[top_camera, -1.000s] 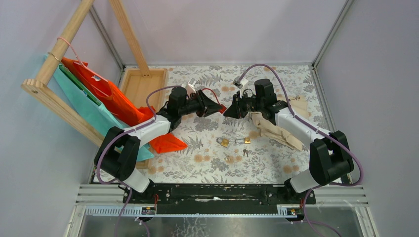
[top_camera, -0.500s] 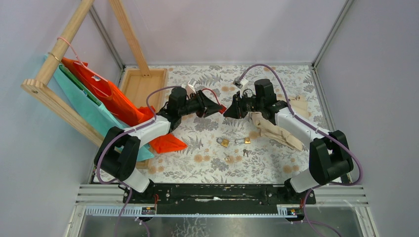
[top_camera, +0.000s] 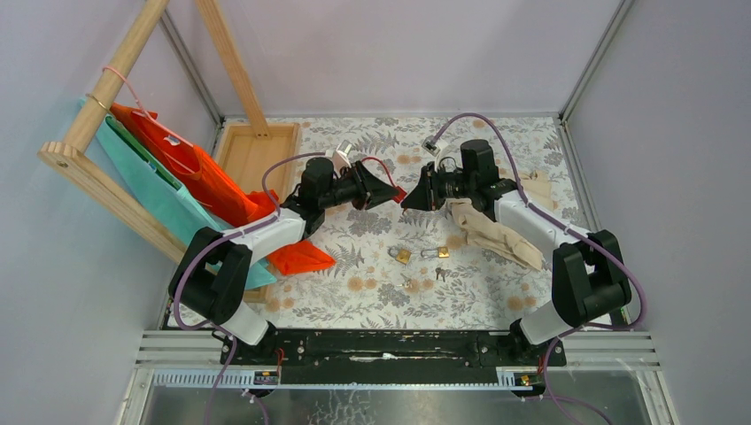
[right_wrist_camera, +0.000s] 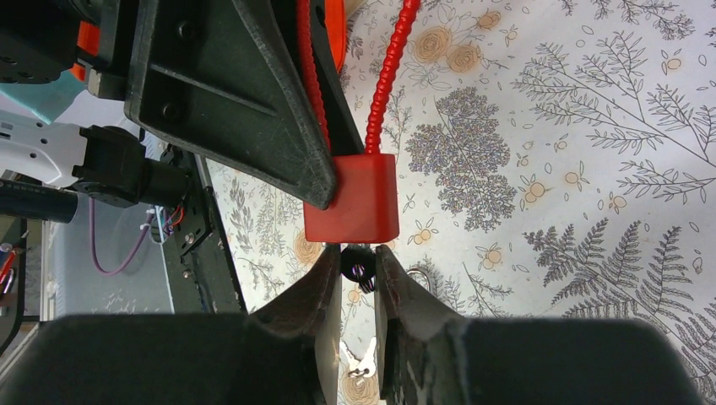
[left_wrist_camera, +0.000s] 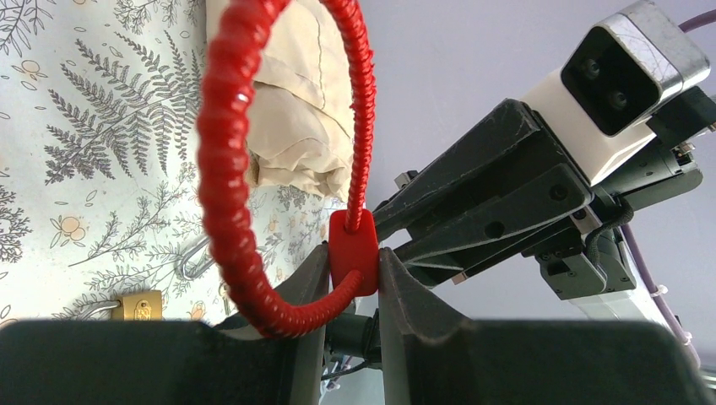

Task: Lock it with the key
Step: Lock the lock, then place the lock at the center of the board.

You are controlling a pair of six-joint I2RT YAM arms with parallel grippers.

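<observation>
Floral table [top_camera: 354, 292]: brass padlocks [top_camera: 403, 257], loose keys [top_camera: 440, 274] near held lock [right_wrist_camera: 350, 198].

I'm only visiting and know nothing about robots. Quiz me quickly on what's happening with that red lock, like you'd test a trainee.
1. True or false: the left tool is shut on the body of the red lock.
2. The right tool pinches: A) a small key, B) a spoon, C) a coin?
3. Fill in: ___ brass padlocks lie on the table.
Key: 1 true; 2 A; 3 two.
</observation>
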